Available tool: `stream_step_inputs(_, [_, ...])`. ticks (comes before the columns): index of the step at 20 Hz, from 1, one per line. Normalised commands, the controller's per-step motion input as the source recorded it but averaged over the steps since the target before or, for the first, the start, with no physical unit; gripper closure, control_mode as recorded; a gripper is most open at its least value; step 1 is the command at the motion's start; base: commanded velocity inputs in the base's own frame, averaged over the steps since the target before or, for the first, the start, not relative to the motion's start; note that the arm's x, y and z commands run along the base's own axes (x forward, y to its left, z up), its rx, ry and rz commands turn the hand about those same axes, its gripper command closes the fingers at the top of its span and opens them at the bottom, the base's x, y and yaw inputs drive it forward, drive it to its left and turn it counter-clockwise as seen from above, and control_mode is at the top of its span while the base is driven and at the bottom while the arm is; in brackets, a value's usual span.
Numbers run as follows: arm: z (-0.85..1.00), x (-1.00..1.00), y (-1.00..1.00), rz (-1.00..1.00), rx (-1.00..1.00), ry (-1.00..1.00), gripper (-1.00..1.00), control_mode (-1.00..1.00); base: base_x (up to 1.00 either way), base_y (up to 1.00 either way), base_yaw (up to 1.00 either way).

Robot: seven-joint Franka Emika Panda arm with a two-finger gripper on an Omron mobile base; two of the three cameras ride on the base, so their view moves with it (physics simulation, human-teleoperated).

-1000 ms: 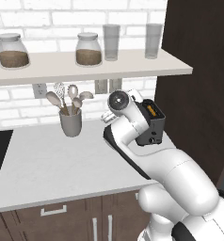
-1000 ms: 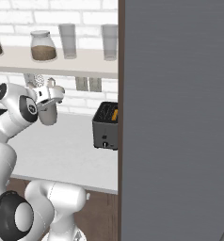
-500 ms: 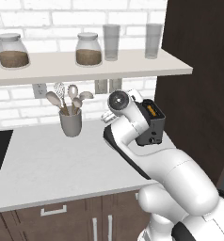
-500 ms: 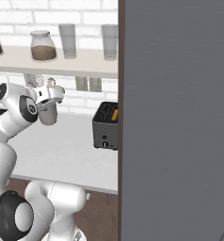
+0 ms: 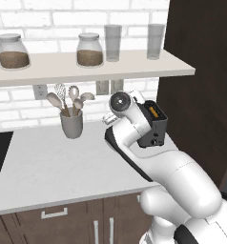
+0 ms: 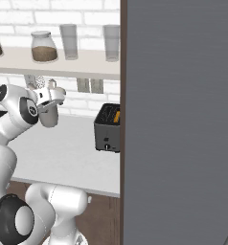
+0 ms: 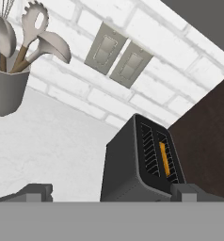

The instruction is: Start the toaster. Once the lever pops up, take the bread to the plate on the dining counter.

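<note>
The toaster [image 7: 140, 162] is seen in the hand view directly ahead of the gripper [image 7: 111, 192], standing on the white worktop [image 7: 52, 141] against the brick wall, with a dark cabinet side [image 7: 205, 146] on its far side. The bread [image 7: 164, 159] sits upright in the slot nearer that cabinet; the other slot shows only its wire guides. The gripper's two fingertips [image 7: 36, 192] are set wide apart, nothing is held between them, and they are clear of the toaster.

In the right base view the toaster's narrow face [image 6: 108, 139] with a small knob low down is presented, a detail not given by the hand view; its right part is cut off by a large grey panel [image 6: 180, 119]. The bread [image 6: 116, 116] shows as a yellow sliver at the top. In the left base view the toaster [image 5: 155, 127] is largely covered by the arm, and only its right end and the bread [image 5: 153, 112] are visible.

A grey utensil holder [image 5: 71, 124] with spoons and a whisk is located to the gripper's left, well apart from the toaster. Two wall switch plates [image 7: 118, 55] are mounted above the toaster. A shelf [image 5: 87, 66] above carries two jars and two glasses.

The arm is folded at the elbow, with the hand raised above the worktop and angled downward toward the toaster. The lever position cannot be made out.
</note>
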Motion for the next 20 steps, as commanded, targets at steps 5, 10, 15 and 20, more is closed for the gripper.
stream_step_inputs(5, [0.0, 0.0, 0.0, 0.0, 0.0, 0.0, -1.0, -1.0, 0.0, 0.0, 0.0])
stream_step_inputs(10, [0.0, 0.0, 0.0, 0.0, 0.0, 0.0, -1.0, -1.0, 0.0, 0.0, 0.0])
stream_step_inputs(15, [0.0, 0.0, 0.0, 0.0, 0.0, 0.0, -1.0, -1.0, 0.0, 0.0, 0.0])
stream_step_inputs(20, [0.0, 0.0, 0.0, 0.0, 0.0, 0.0, -1.0, -1.0, 0.0, 0.0, 0.0])
